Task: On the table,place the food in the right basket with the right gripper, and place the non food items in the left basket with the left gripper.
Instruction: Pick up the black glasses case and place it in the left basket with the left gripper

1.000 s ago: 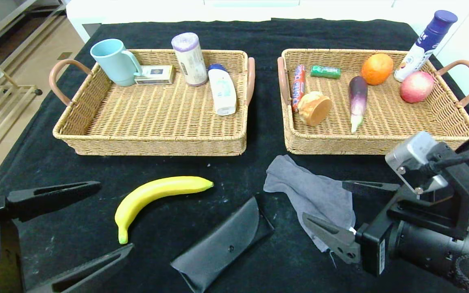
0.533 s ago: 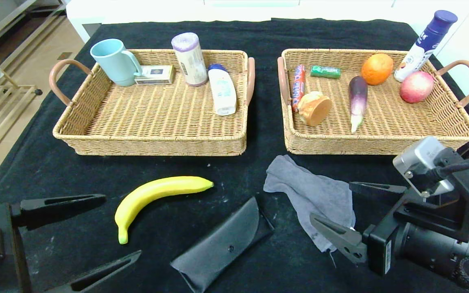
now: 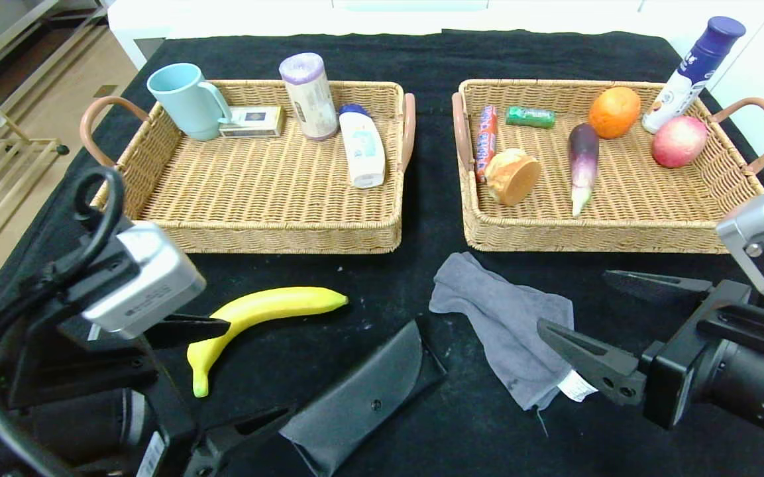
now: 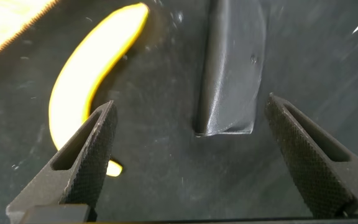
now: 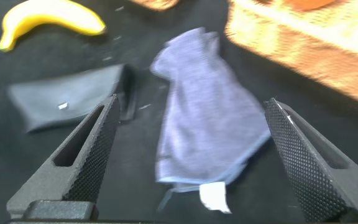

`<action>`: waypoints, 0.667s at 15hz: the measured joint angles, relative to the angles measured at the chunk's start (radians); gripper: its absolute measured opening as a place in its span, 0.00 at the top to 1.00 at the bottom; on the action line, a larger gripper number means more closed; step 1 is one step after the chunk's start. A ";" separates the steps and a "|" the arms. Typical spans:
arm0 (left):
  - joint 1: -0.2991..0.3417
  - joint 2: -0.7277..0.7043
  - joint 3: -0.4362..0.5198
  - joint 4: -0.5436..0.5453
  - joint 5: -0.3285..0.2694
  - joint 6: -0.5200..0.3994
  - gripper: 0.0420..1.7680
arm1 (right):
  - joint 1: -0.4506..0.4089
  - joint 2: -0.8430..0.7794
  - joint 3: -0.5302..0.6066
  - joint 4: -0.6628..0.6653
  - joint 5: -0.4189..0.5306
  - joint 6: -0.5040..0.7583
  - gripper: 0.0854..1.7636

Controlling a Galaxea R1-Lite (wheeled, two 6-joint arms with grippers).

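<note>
Head view: your left end effector (image 3: 222,377) just swung in, jaws wide, over the black case (image 3: 363,397) and banana (image 3: 259,318) near-left; right end effector (image 3: 610,331), also wide, backed off the grey cloth (image 3: 507,318).

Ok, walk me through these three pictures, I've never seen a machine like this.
It is a two-armed robot sorting items into baskets. The wide picture comes from its head camera; the other two come from cameras on each wrist.

On the black table lie a banana, a black case and a grey cloth. Behind them, the left basket holds non-food items, and the right basket holds mostly food.

The left gripper hovers open between banana and case. The right gripper is open beside the cloth. Neither holds anything.
</note>
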 joint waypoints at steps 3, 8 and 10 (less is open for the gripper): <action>-0.057 0.084 -0.063 0.075 0.073 0.000 0.03 | -0.020 -0.018 -0.003 0.002 0.001 -0.013 0.03; -0.131 0.174 -0.200 0.231 0.155 -0.008 0.03 | -0.039 -0.040 -0.006 0.004 0.003 -0.048 0.03; -0.160 0.211 -0.247 0.275 0.185 -0.010 0.03 | -0.041 -0.051 -0.006 0.004 0.003 -0.050 0.03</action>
